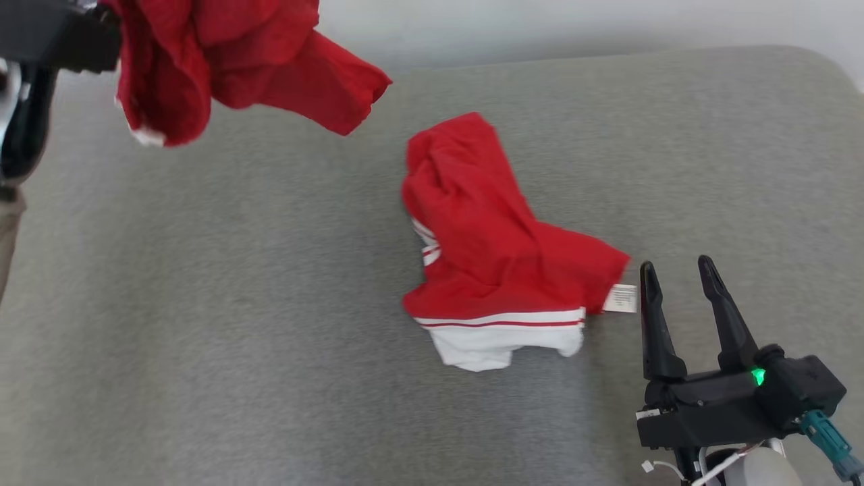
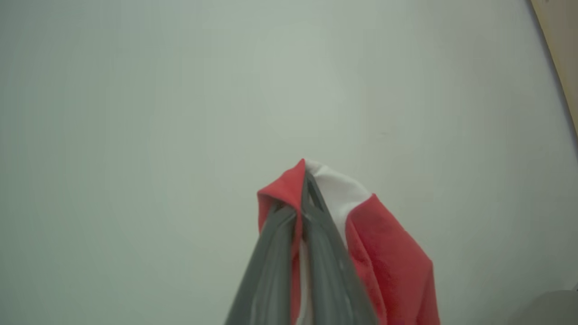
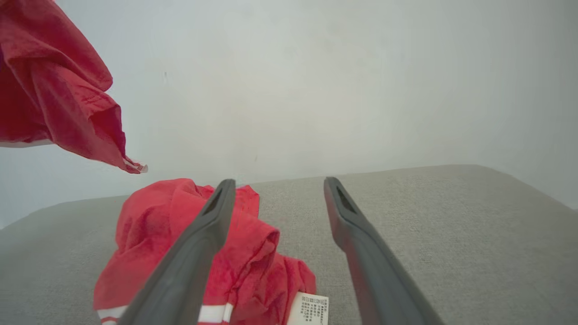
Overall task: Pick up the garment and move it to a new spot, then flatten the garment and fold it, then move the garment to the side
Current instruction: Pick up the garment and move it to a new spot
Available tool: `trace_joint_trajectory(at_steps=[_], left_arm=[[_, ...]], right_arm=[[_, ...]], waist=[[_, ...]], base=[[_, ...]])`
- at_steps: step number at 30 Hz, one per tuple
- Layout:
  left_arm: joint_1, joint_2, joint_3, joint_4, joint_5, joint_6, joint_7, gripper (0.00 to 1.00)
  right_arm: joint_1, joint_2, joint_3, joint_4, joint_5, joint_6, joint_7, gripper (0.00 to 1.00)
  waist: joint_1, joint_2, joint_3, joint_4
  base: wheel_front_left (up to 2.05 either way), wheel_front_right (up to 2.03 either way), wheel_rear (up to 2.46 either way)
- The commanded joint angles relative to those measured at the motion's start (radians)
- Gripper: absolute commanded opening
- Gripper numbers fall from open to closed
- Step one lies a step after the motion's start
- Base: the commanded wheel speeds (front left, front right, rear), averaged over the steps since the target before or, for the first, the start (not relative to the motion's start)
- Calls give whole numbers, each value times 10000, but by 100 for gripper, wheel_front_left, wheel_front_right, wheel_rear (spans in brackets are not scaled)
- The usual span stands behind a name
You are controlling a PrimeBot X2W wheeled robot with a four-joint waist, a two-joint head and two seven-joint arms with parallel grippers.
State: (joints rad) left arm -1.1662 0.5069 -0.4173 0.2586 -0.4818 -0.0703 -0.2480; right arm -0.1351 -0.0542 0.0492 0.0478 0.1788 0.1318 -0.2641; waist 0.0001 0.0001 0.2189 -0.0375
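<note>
Left wrist view gives the close-up: left gripper [image 2: 301, 194] fingers pressed together, pinching a red-and-white fold of the raised garment [image 2: 388, 257] against a pale wall [image 2: 135, 113]; head view adds where it hangs, upper left of the frame, clear above the grey surface [image 1: 202, 304]; a second garment [image 1: 493, 250] lies crumpled at centre, white hem toward the bottom; right gripper [image 1: 677, 264], lower right, fingers spread and holding nothing, tips just beside its white label [image 1: 621, 298]; right wrist view brings out printed text there.
</note>
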Motion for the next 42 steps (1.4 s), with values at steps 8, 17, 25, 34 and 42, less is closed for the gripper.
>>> trace_joint_trajectory(at_steps=[8,17,25,34,42], left_arm=[[1268,688,1041,-95,-273,331,-168,0],[2210,800,2472,110,-418,275,-172,0],[2567,794,3416,577,-129,-95,-175,0],[2527,750,3948,1180,80,-248,-174,0],[3012,-200,4251,2044,322,-417,-167,0]], right_arm=[[-360,-320,443,-516,-345,-22,231,100],[-430,-639,658,-1362,-477,-22,808,100],[-369,-766,755,-1800,-462,-22,1103,100],[-401,-896,794,-2284,-548,-22,1315,100],[-384,-1143,749,-3335,-794,-22,1915,100]], waist=[[-1,-1,748,2466],[-1,-1,1097,3631],[-1,-1,1226,3728],[-1,-1,1543,3262],[-1,-1,2105,2785]], base=[[0,0,0],[0,0,0],[0,0,0],[0,0,0],[0,0,0]])
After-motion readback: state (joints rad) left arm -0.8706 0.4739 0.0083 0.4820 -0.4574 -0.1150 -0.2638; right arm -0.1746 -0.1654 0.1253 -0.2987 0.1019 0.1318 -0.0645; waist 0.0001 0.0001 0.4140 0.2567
